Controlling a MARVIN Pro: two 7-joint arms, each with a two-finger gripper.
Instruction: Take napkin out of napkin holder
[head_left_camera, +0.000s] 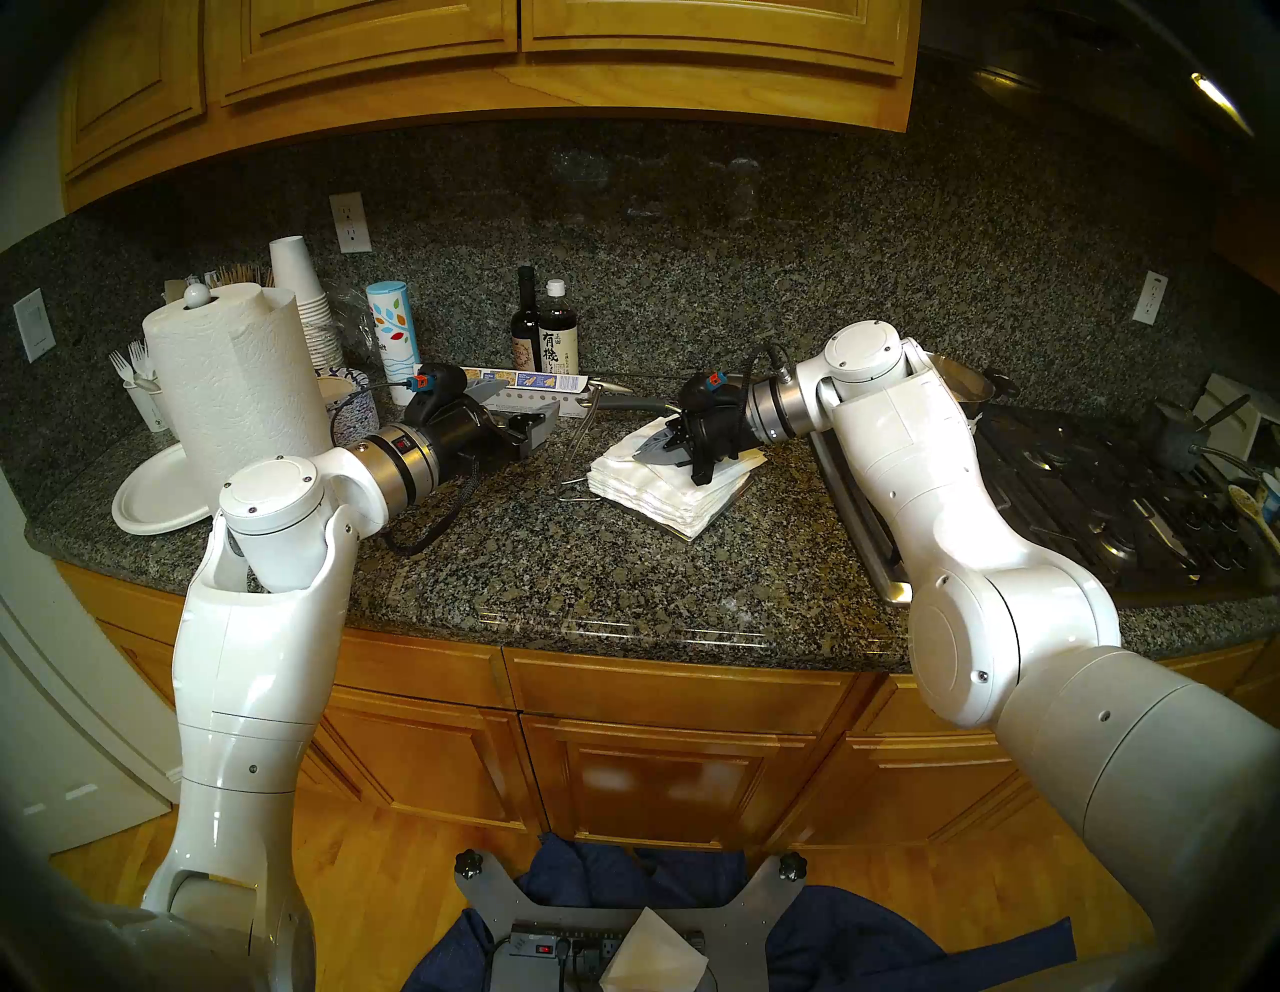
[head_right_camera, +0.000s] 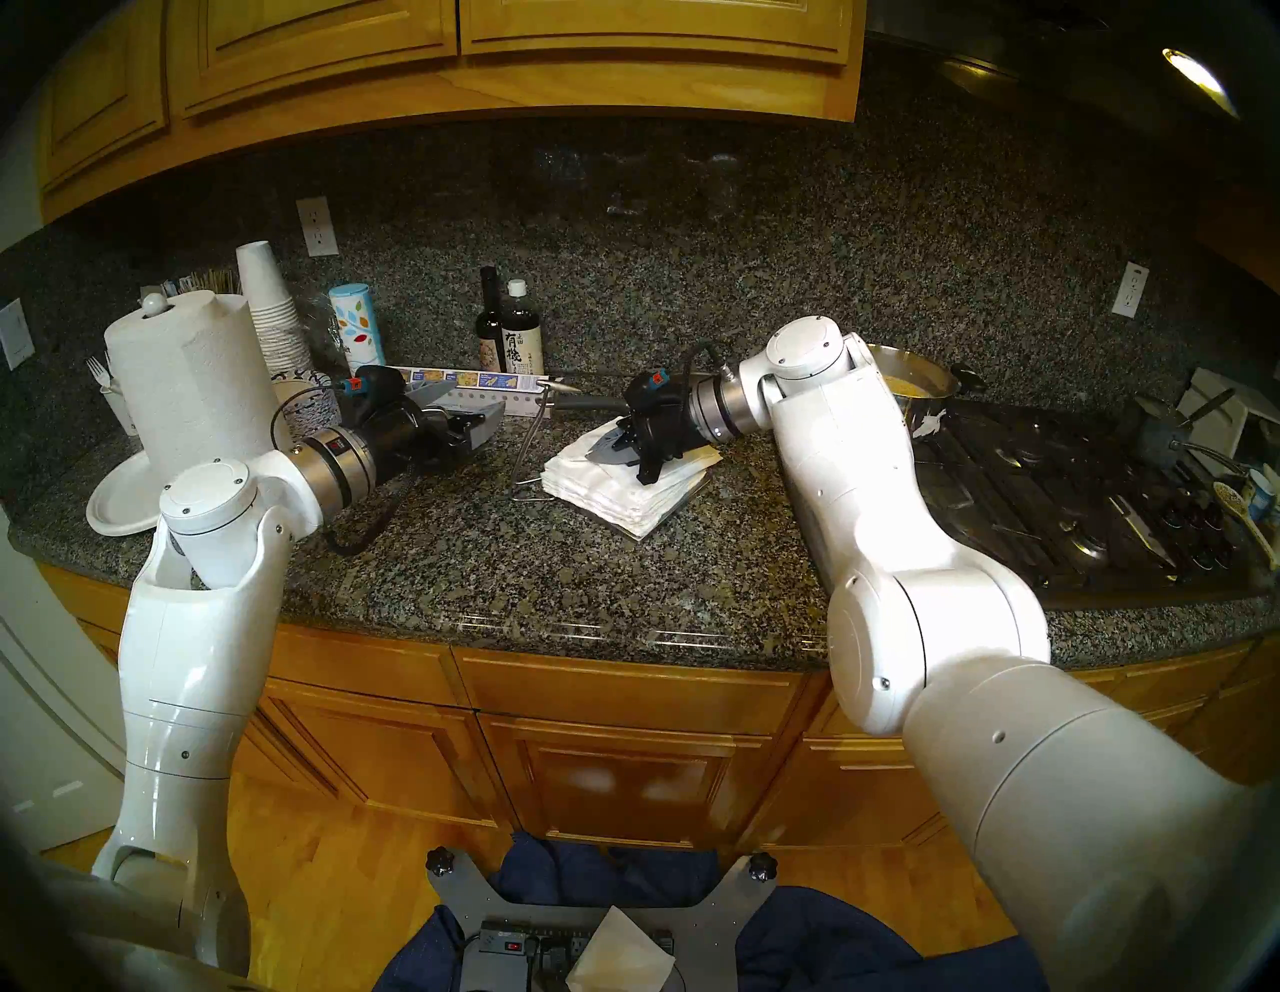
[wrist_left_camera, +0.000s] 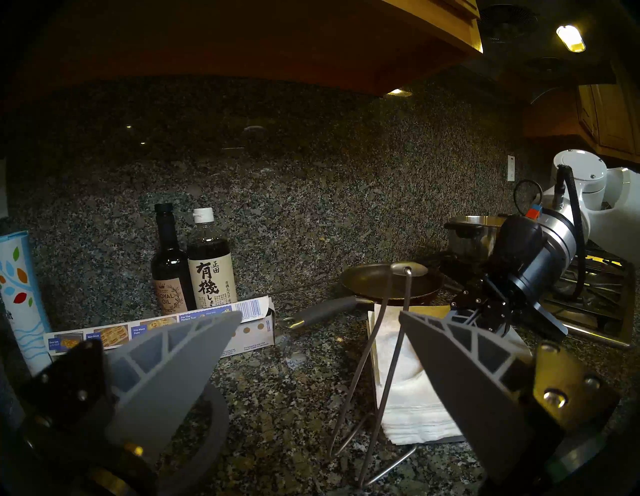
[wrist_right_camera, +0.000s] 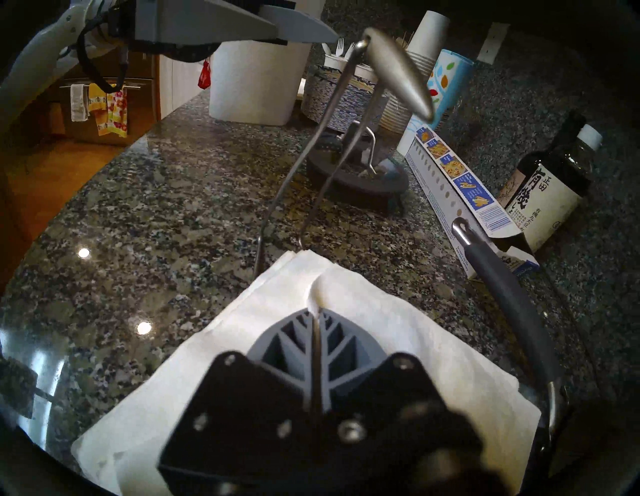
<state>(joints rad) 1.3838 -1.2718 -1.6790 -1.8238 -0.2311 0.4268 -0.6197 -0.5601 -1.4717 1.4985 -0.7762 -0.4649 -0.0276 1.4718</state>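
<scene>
White napkin (wrist_right_camera: 363, 304) pinched on the stack

Right gripper (wrist_right_camera: 316, 313) has closed its fingers on a raised fold of the top napkin, atop the napkin holder (head_left_camera: 735, 493); its wire arm (wrist_left_camera: 394, 332) stands raised. Left gripper (wrist_left_camera: 318, 318) hovers nearby, spread wide, empty.

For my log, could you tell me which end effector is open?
The left end effector: its fingers are spread apart over the counter, whereas the right end effector is pinched shut on the napkin.

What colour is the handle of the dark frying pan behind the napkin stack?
Dark grey, with a bare metal tip, on the frying pan handle; clearest in the right wrist view.
</scene>
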